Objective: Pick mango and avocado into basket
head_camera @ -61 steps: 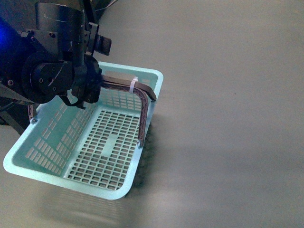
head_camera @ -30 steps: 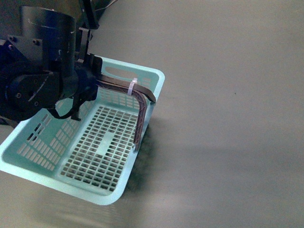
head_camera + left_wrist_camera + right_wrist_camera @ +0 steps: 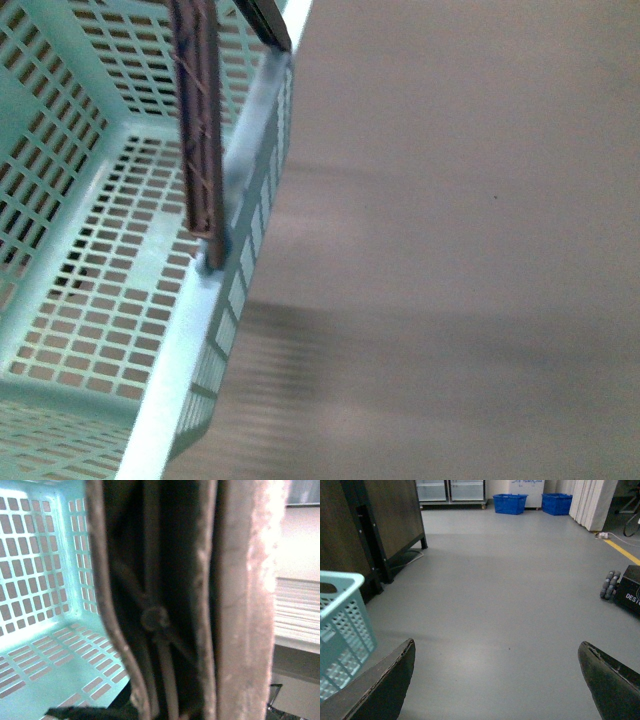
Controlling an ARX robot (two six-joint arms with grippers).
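The light teal slotted plastic basket [image 3: 185, 350] fills the near left, its grey-brown swing handle [image 3: 200, 130] raised, grey floor [image 3: 450, 250] to the right. On the right gripper [image 3: 496, 647] the fingers [image 3: 382, 685] gape wide, empty; the left fingers' grip cannot be told.

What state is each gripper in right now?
Left gripper: cannot be told; the basket handle fills its wrist view.
Right gripper: open, holding nothing.
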